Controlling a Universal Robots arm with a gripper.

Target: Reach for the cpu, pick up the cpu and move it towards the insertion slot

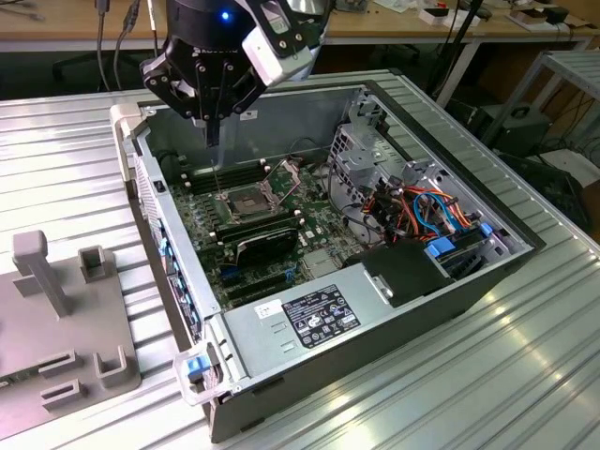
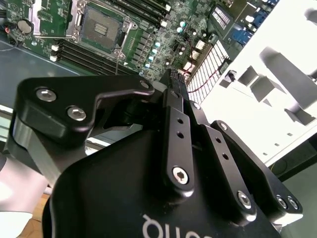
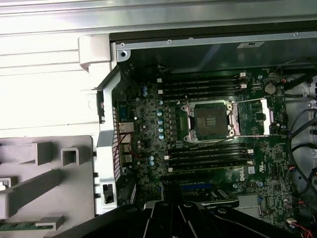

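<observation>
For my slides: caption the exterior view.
Robot hand above the motherboard, near its open socket, inside an opened computer case.

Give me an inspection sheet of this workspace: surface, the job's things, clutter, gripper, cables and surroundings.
Surface: ribbed silvery metal table, carrying an open grey-walled computer case.
Job's things: square silvery-framed motherboard socket, dark centre exposed; hinged metal retention frame swung open beside it.
Clutter: grey plastic fixture with pegs and brackets on the table, at the exterior view's left of the case.
Gripper: black gripper poised above the motherboard, apart from the socket.
Cables: orange, blue and red cable bundle inside the case, away from the socket.
Surroundings: wooden benches behind the table.
</observation>
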